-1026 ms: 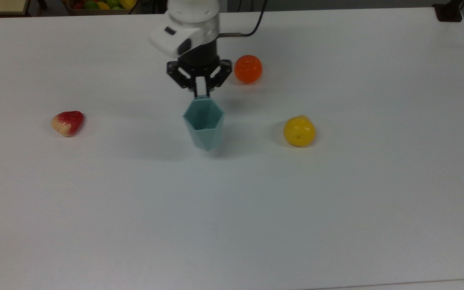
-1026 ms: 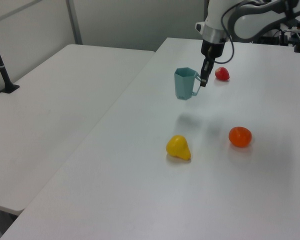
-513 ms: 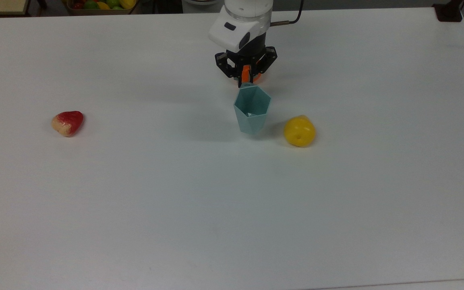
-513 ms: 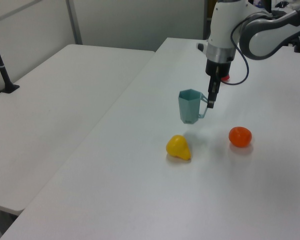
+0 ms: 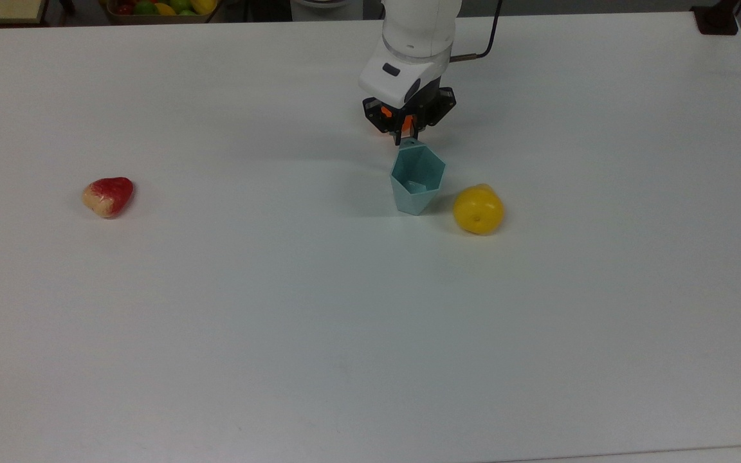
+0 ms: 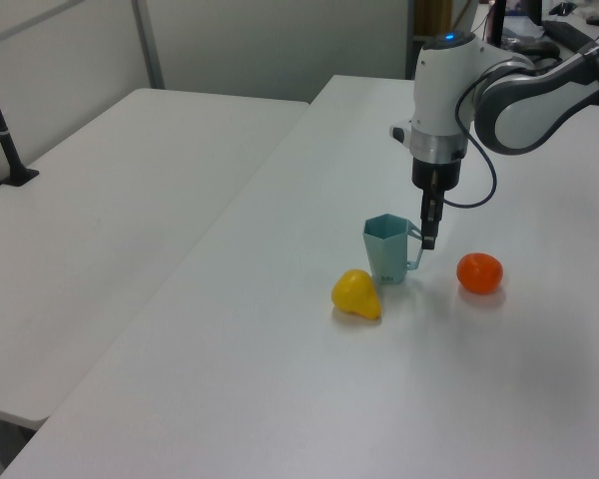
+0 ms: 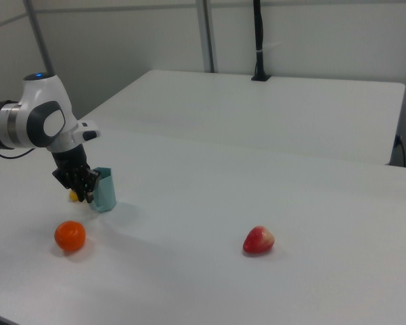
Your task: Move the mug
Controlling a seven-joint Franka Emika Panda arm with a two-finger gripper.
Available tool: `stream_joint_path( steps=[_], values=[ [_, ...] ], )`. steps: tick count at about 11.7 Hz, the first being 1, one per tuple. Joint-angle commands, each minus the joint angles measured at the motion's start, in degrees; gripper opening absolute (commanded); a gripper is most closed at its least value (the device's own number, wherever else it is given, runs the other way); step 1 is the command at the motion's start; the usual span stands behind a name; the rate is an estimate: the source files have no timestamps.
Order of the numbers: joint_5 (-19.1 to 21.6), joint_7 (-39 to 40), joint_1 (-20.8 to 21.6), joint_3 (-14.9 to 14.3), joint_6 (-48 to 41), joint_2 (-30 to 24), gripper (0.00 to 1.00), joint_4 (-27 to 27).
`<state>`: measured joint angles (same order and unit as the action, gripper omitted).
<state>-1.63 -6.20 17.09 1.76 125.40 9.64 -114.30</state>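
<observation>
Mug [image 5: 417, 181] stands upright between the orange [image 6: 479, 272] and the yellow fruit [image 5: 478, 209], just beside the yellow one and nearer the tabletop's far edge than its near edge in the top view. My gripper [image 5: 408, 134] is closed on the mug's handle, fingers pinching it from above at the rim's far side. In the left view the mug's base appears to meet the tabletop [image 5: 280, 321], or sits barely above it; I cannot tell which. The red fruit [image 5: 108, 196] lies well apart, toward the top view's left edge.

Assessment: the carry looks essentially complete, the mug being at or nearly at rest. Outstanding items are to confirm it is seated, release the handle and lift clear without tipping it into the yellow fruit.
</observation>
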Motion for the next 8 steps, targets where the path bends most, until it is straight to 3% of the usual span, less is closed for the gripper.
stream_joint_path(
  steps=[1,3,4,6,8],
  values=[
    [-0.6,-1.5,-0.2,1.3,-0.1,0.4,0.11,0.0],
    [-0.6,-1.6,-0.2,1.2,-0.2,1.1,0.28,0.1],
    [-0.6,-1.7,-0.2,1.2,-0.2,1.1,0.41,0.3],
    [-0.6,-2.2,-0.4,1.2,-1.3,0.7,0.81,0.9],
    [-0.6,-3.6,-0.9,1.3,-5.8,0.0,0.98,3.2]
  ],
)
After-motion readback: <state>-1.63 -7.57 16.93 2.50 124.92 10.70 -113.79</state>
